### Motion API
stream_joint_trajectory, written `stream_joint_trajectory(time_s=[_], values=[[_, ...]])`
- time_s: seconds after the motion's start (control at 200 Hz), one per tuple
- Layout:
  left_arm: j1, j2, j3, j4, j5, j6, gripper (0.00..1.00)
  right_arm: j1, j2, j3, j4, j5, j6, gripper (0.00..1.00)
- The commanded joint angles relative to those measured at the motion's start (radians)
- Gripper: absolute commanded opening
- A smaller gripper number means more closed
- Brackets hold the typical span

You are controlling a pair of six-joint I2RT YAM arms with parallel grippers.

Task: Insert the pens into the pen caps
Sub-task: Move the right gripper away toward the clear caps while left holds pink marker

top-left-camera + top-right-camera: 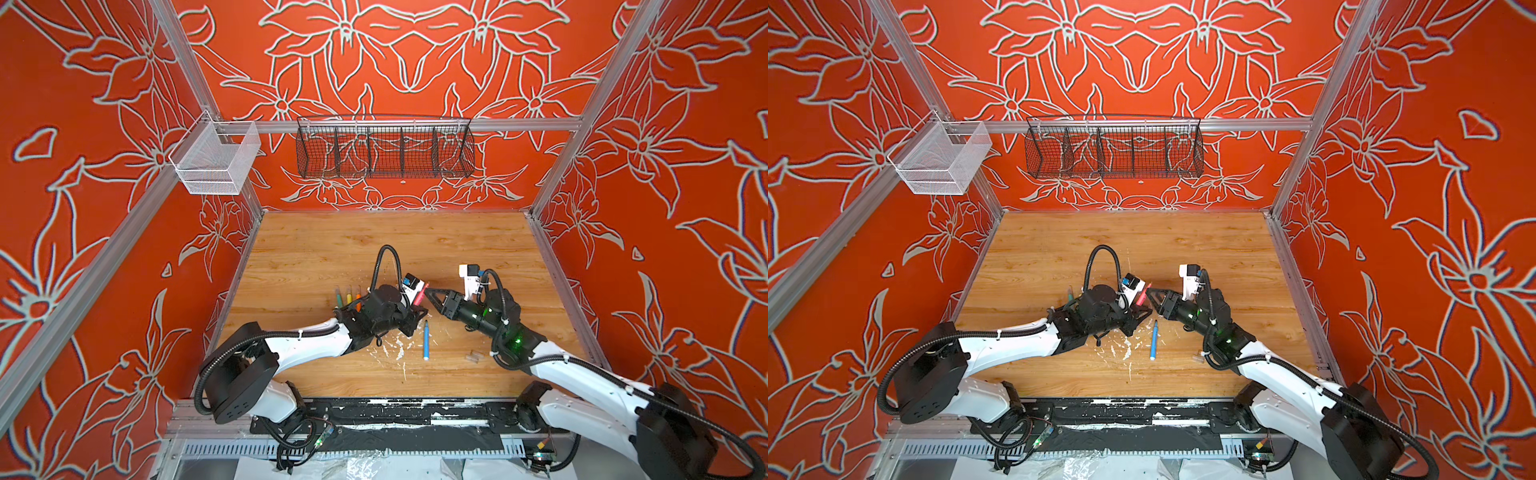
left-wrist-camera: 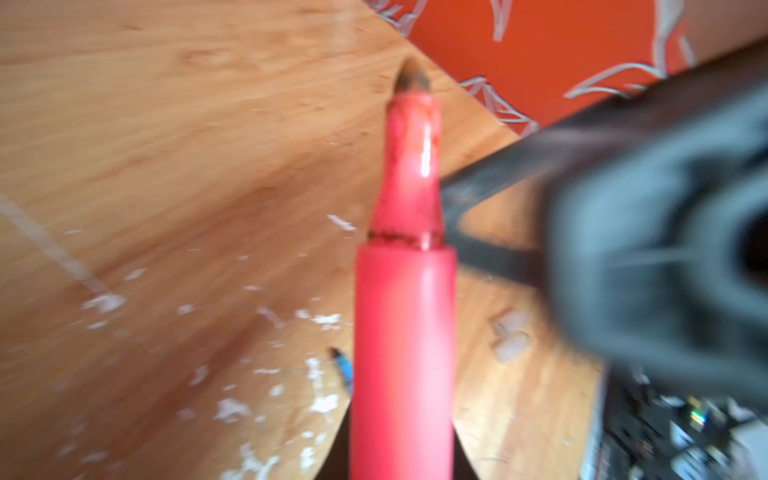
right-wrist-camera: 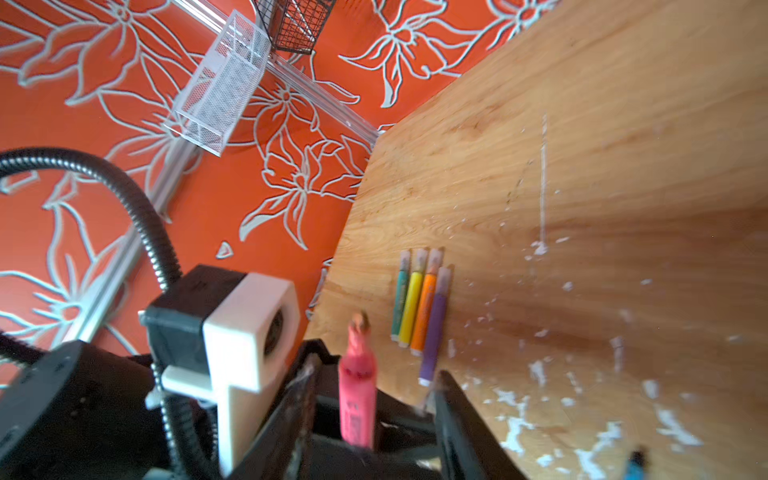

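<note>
My left gripper (image 1: 417, 311) (image 1: 1138, 309) (image 2: 401, 457) is shut on the pink-red pen (image 1: 420, 295) (image 2: 403, 332) (image 3: 356, 399), whose dark tip is bare and points away from the table. The right gripper (image 1: 432, 297) (image 1: 1152, 297) (image 3: 376, 372) stands open around that pen's front end, with gaps on both sides. A blue pen (image 1: 426, 340) (image 1: 1154, 340) lies uncapped in front of the grippers. Green (image 3: 401, 299), yellow (image 3: 411, 307), orange (image 3: 426, 307) and purple (image 3: 434, 328) pens lie side by side wearing clear caps. Loose pen caps (image 1: 473, 356) (image 1: 1197, 356) rest beside the right arm.
White paint flecks (image 1: 395, 349) are scattered over the wooden table (image 1: 374, 245) near the left gripper. A black wire basket (image 1: 384, 151) hangs on the back wall and a white mesh basket (image 1: 214, 158) on the left rail, both above the table.
</note>
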Motion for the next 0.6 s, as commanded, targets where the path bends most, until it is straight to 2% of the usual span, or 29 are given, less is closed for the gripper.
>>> stream_joint_trajectory(time_s=[0.0,0.125,0.21,0.32,0.591], values=[[0.011,-0.046,-0.013,-0.029,-0.117,-0.032,0.0,-0.001,-0.033,0.076,-0.192,0.103,-0.123,0.56],[0.037,-0.071,-0.035,-0.035,-0.147,-0.06,0.0,0.001,-0.075,0.171,-0.446,0.252,-0.186,0.55],[0.055,-0.082,-0.035,-0.055,-0.181,-0.065,0.0,0.004,-0.097,0.229,-0.689,0.365,-0.114,0.54],[0.085,-0.085,-0.029,-0.086,-0.192,-0.083,0.0,0.018,-0.113,0.26,-0.935,0.406,-0.022,0.47],[0.138,-0.112,-0.02,-0.17,-0.209,-0.09,0.0,0.132,-0.279,0.106,-1.078,0.423,0.096,0.44]])
